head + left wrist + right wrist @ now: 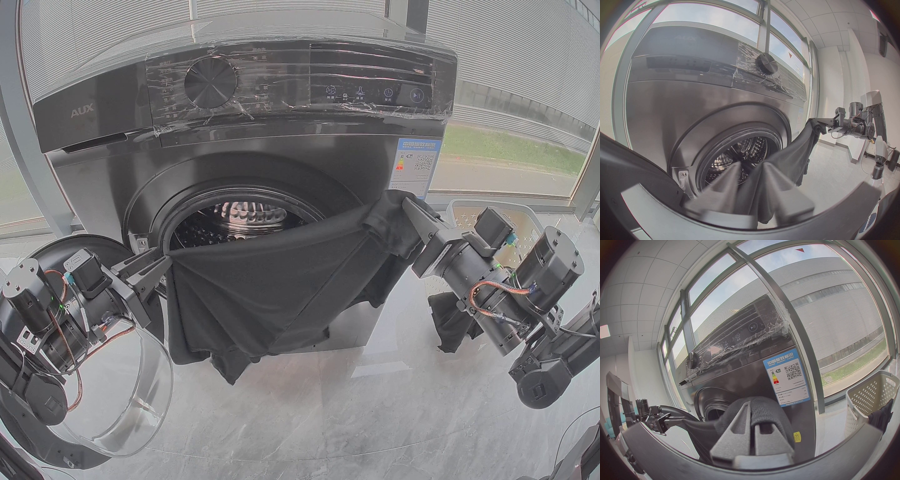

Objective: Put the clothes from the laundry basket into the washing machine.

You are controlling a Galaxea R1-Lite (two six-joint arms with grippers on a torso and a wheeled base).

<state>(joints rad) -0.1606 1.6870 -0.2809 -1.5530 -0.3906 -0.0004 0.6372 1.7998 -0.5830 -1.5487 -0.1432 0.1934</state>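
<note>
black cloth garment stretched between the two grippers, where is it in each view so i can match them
Head view: the black cloth garment hangs in the middle, across the washing machine's open drum mouth, stretched from left gripper to right gripper.
Left wrist view: it runs from the near fingers to the right gripper.
Right wrist view: it bunches over the near fingers.
Shared landmark: the round dark control dial.

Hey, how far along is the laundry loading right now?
Done: the door stands open, and one black garment is out of the laundry basket. In hand: the left gripper is opening at one end and the right gripper pinches the other, stretching it before the drum. Left: it hangs outside, so it likely needs feeding in, and another dark cloth drapes the basket rim.
</note>
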